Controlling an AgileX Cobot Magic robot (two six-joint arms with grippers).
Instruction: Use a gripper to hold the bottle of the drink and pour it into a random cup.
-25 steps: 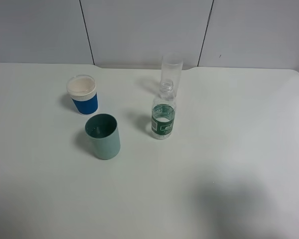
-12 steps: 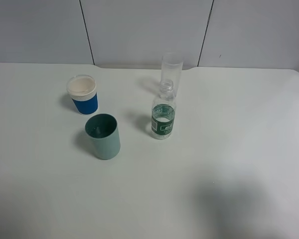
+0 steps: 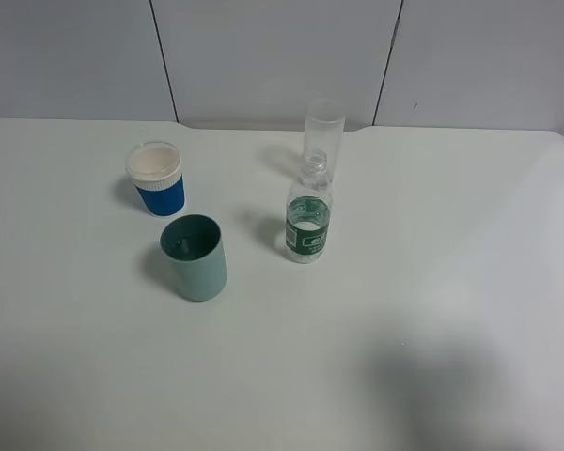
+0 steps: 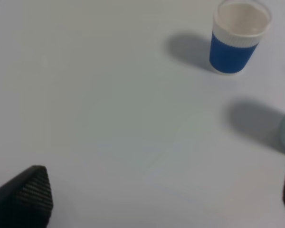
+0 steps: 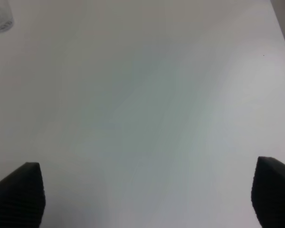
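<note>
The bottle of the drink (image 3: 308, 222) stands up straight near the middle of the white desk (image 3: 432, 282), with the green cup (image 3: 195, 256) a little way to its left. A clear glass (image 3: 323, 128) stands just behind the bottle (no cap on its neck). The left gripper (image 4: 156, 199) and the right gripper (image 5: 147, 194) are both spread wide, holding nothing.

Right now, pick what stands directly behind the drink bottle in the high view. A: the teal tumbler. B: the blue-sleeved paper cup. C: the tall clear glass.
C: the tall clear glass rises just behind the bottle, while the other two cups stand well off to the left.
</note>
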